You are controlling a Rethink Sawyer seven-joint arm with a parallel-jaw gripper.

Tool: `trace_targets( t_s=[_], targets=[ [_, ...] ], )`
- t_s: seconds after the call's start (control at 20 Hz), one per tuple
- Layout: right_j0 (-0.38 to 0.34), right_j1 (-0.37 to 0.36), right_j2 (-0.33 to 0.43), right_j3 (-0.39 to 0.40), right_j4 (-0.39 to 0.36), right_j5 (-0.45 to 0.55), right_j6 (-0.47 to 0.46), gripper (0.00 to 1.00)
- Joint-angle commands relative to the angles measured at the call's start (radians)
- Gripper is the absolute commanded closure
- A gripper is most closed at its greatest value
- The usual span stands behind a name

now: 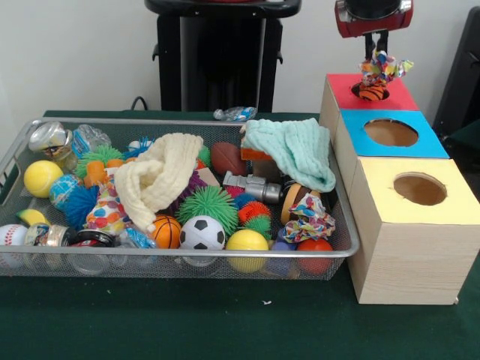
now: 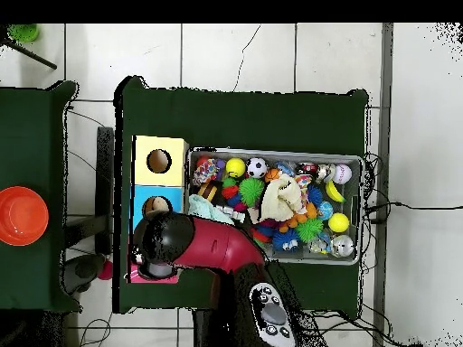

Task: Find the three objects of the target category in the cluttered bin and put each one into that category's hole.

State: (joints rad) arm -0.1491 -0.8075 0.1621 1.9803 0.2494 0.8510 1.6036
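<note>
Bin (image 1: 341, 253) of wire mesh at 9 o'clock, crowded: cream cloth (image 1: 161, 176), soccer ball (image 1: 202, 233), mint cloth (image 1: 296, 150), second patterned piece of crumpled wrapping paper near its 4 o'clock corner. Wooden box (image 1: 409, 259) at 3 o'clock shows yellow hole (image 1: 420, 188), blue hole (image 1: 391, 133), red hole (image 1: 370, 91). Gripper (image 1: 377, 51) at 1 o'clock, clamped on a multicoloured piece of crumpled wrapping paper hanging just over the red hole.
</note>
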Motion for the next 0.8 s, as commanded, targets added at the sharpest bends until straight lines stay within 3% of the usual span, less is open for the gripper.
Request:
trace_targets(
  t_s=[0.05, 0.35, 0.55, 0.8],
  targets=[
    [0.004, 0.072, 0.000, -0.008, -0.048, -0.129, 0.132, 1.00],
    [-0.001, 0.115, 0.004, 0.009, -0.069, -0.221, 0.105, 1.00],
    [-0.015, 0.189, 0.012, 0.005, -0.104, -0.320, 0.079, 1.00],
    [-0.020, 0.219, 0.009, -0.006, -0.140, -0.347, 0.061, 1.00]
  ],
)
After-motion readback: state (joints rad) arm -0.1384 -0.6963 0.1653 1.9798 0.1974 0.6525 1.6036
